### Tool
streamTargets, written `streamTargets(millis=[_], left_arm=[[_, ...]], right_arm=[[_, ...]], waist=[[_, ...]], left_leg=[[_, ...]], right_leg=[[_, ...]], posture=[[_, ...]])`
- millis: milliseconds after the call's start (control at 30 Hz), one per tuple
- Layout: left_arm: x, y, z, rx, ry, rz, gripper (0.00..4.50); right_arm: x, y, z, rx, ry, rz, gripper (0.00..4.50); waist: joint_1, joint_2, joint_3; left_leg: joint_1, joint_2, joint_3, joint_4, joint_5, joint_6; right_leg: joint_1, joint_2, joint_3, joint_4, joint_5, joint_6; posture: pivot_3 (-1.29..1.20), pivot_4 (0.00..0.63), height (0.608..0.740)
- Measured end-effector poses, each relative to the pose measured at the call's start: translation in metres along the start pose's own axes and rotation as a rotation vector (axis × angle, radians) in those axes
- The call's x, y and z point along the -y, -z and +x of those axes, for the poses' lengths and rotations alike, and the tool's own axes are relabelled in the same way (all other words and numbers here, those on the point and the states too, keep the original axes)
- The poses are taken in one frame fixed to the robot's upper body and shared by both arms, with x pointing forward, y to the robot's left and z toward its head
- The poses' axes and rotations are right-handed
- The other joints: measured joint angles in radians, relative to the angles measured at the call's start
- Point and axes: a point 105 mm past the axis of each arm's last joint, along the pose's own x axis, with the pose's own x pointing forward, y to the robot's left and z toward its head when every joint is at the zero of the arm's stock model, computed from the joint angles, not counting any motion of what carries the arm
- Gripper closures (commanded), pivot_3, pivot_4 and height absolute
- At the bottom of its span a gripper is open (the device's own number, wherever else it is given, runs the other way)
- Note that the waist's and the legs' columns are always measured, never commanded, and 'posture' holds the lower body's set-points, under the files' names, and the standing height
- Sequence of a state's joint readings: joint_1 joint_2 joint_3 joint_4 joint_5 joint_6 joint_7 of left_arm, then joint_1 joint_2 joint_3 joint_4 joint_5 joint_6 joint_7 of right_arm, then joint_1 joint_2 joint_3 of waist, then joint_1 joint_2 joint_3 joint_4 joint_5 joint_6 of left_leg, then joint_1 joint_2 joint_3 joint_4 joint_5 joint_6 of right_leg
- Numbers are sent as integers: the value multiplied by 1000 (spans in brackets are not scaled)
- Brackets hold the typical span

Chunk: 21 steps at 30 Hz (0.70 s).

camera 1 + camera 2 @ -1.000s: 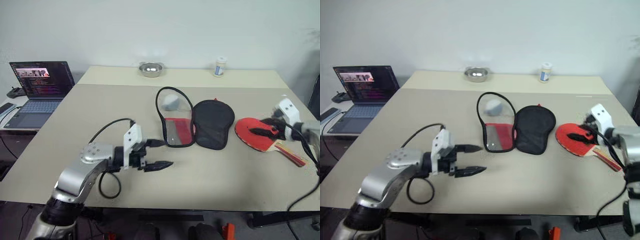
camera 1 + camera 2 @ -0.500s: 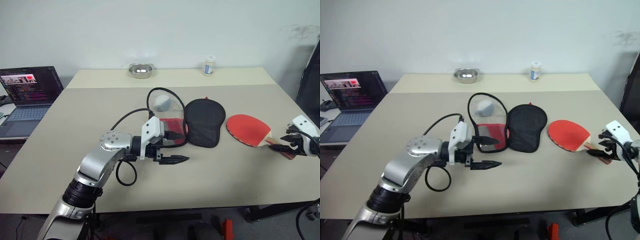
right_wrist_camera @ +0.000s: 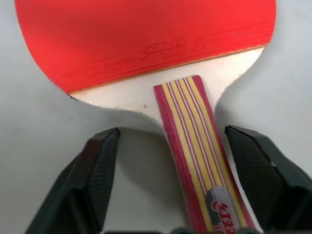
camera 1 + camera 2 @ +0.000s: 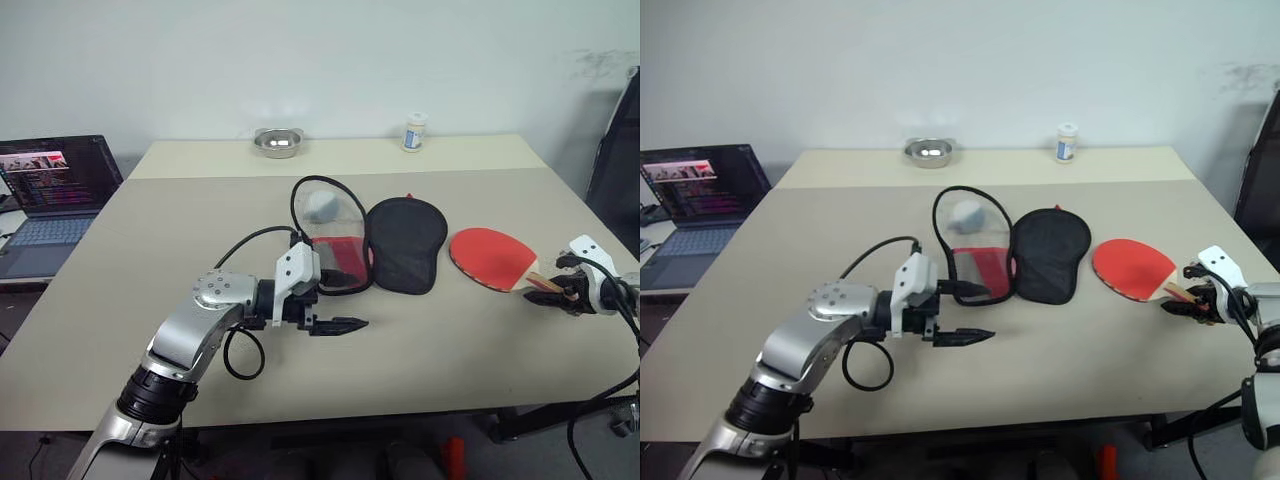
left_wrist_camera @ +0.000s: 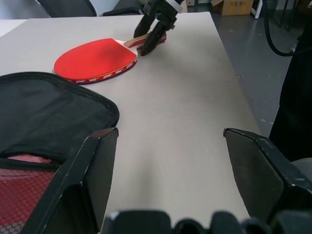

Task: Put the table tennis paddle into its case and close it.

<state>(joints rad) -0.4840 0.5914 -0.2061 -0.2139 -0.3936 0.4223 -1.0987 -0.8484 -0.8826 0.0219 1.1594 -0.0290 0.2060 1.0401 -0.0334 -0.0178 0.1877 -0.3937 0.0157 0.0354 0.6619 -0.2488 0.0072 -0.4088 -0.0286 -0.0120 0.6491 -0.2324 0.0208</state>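
The table tennis paddle (image 4: 491, 258) lies flat on the beige table (image 4: 180, 250), to the right of the case (image 4: 365, 243) and just apart from it, its round red rubber face up. Its short handle (image 3: 195, 146), striped red and yellow on pale wood, points toward my right gripper (image 3: 187, 195); my two black ribbed fingers stand open on either side of it, not yet touching the wood.

The case is unzipped and spread in two paddle-shaped halves: the black fabric half (image 4: 405, 243) nearer the paddle, and the clear half with its red panel (image 4: 338, 258) and black trim beside it. Inside the clear half rests a small grey ball (image 4: 320, 207); no paddle lies in it.

My left gripper (image 4: 335, 312) hangs at the near edge of the clear half, fingers wide apart and holding nothing.

At the far edge of the table stand a shiny metal bowl (image 4: 277, 142) and a small white bottle (image 4: 413, 131). An open laptop (image 4: 52, 186) sits off to the left.
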Motion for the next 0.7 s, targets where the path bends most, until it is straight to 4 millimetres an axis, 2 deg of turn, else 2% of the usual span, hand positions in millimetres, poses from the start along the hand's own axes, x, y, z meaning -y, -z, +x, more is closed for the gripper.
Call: streamTargets(millis=[100,167,300,467,533,600,667,700], left_arm=[[-1,-1,-1,-1,-9,3,714],[-2,-1,-1,-2,-13,2,714],[-3,-1,-3,-6,-26,3,714],[-6,4,-16,-24,-70,-3,714],[-8,7,-24,-35,-97,-10,714],[-11,9,-32,-49,-123,-9,714],[-14,9,-40,-60,-150,-2,714],[-16,11,-44,-66,-165,-2,714]], right_arm=[[-1,-2,3,6,8,2,3035],[2,-2,3,9,32,11,3443],[9,0,3,22,101,72,3443],[25,1,-5,35,220,134,3443],[29,-12,-10,93,259,165,3443],[30,-34,-15,181,296,171,3443],[18,-56,-18,269,301,155,3443],[5,-67,-14,313,283,169,3443]], waist=[[0,0,0],[0,0,0],[2,-1,0],[4,0,0],[2,0,0],[0,0,0],[0,0,0],[0,0,0]], left_leg=[[0,0,0,0,0,0],[0,0,0,0,0,0],[0,-2,0,1,0,0],[-5,-2,0,0,0,0],[-7,-2,2,0,0,0],[-8,-1,3,-1,0,0],[-8,2,2,-1,0,0],[-8,5,3,0,0,0]], right_leg=[[0,0,0,0,0,0],[0,0,0,0,0,1],[1,-2,1,-1,1,2],[-3,-2,1,-2,1,2],[-6,-2,2,-1,2,1],[-9,-1,4,0,4,-1],[-10,1,3,0,2,2],[-10,1,4,0,1,2]], posture=[[0,150,740],[0,150,740],[0,150,740],[0,150,740],[0,150,740],[0,150,740],[0,150,740],[0,150,740]])
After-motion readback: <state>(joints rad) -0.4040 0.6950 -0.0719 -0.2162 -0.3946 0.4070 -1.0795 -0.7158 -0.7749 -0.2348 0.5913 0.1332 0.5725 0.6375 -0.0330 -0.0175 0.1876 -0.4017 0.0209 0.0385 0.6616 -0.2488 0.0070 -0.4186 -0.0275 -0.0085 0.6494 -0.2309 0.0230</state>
